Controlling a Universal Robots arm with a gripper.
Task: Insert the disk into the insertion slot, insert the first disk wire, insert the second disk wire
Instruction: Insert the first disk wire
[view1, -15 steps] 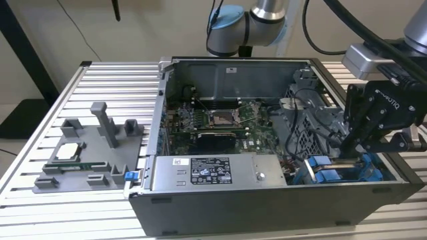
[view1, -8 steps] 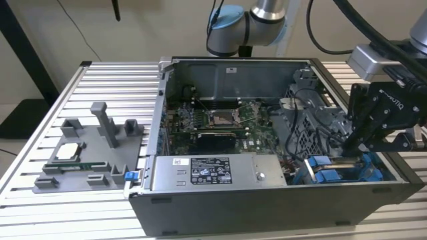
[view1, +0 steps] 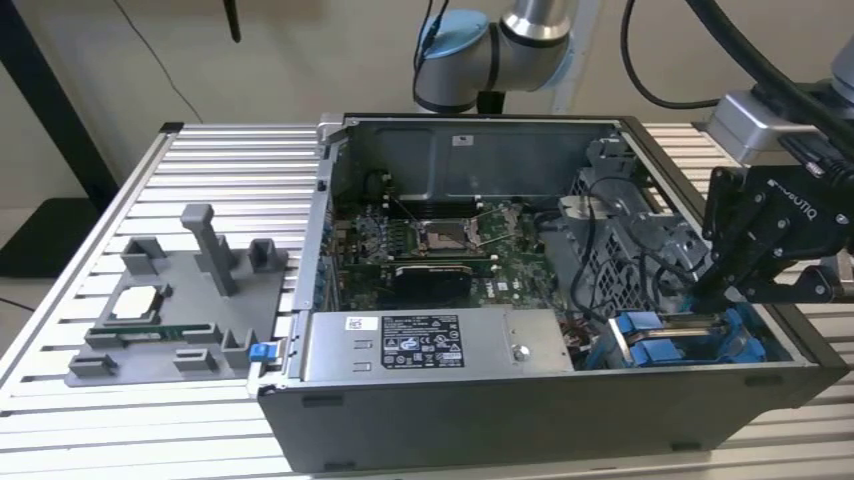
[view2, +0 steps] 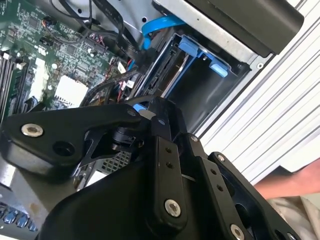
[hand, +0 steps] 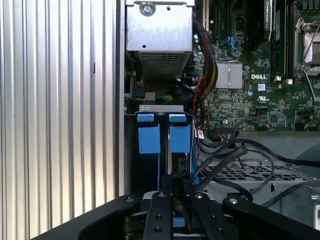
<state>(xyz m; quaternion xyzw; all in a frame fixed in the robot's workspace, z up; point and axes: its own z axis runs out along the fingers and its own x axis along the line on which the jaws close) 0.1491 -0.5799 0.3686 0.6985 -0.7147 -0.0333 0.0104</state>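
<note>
The disk (hand: 179, 140) is seated in the insertion slot (hand: 161, 108) at a corner of the computer case (view1: 534, 420), beside the power-supply box (view1: 427, 345). The tool (view1: 707, 295) is held just over the disk's end; whether they touch cannot be told. Its fingers are drawn together. The case is carried by the slatted counter (view1: 200, 180).

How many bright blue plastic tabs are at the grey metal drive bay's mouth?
2. In the first wrist view, one bright blue plastic tab sits beside the other; more may be hidden.
</note>
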